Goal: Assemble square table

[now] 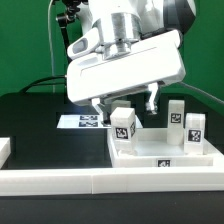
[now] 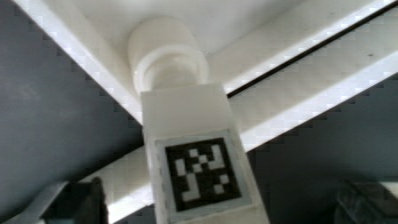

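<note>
Gripper point(image 1: 124, 103) open above leg point(image 1: 123, 124) over tabletop point(image 1: 160, 152); black table point(image 1: 40, 115), green backdrop point(image 1: 25, 40).

White arm housing, black joint above — pincer point(image 1: 124, 103) with dark fingers point(image 1: 152, 98).

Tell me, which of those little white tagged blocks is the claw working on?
The leg on the exterior view's left, directly under the gripper. Two of the other legs stand apart on the right.

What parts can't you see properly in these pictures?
- Leg: the wrist view's edge cuts off its lower end.
- Marker board: exterior view, partly hidden behind a leg.
</note>
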Available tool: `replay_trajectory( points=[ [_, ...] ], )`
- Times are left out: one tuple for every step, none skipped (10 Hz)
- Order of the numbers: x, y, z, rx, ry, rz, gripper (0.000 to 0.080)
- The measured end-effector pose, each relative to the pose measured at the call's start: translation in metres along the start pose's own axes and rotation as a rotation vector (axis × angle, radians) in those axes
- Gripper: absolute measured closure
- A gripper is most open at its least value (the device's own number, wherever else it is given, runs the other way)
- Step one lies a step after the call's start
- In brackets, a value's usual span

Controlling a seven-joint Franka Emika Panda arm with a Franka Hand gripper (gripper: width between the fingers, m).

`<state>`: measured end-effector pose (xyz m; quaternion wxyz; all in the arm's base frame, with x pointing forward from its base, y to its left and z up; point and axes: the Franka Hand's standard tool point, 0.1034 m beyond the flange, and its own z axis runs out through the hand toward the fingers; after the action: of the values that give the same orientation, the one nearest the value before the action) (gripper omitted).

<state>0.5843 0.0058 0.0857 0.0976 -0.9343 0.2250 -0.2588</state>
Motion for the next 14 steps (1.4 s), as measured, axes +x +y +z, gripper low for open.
replay_trajectory(
  points=[
    [0.000,0.000,0.000,0.000,0.000,0.000,0.0151],
    [0.000,0.000,0.000,0.000,0.000,0.000,0.0151],
    [0.000,0.000,0.000,0.000,-0.001,0.000,0.0151],
    [0.000,0.000,0.000,0.000,-0.001,0.000,0.0151],
    [0.000,0.000,0.000,0.000,-0.001,0.000,0.0151],
    [-0.001,0.000,0.000,0.000,-0.001,0.000,0.0151],
    [0.000,0.000,0.000,0.000,-0.002,0.000,0.0151],
    [0.002,0.001,-0.002,0.000,-0.017,0.000,0.0151],
    [0.007,0.005,-0.006,-0.001,-0.035,0.005,0.0151],
    [0.012,0.008,-0.006,-0.002,-0.029,0.012,0.0151],
    [0.005,0.006,-0.003,0.003,-0.101,0.017,0.0151],
    [0.005,0.005,-0.004,0.011,-0.182,0.024,0.0151],
    [0.008,0.005,-0.004,0.014,-0.212,0.028,0.0151],
    [0.005,0.006,-0.002,0.024,-0.301,0.032,0.0151]
  ],
)
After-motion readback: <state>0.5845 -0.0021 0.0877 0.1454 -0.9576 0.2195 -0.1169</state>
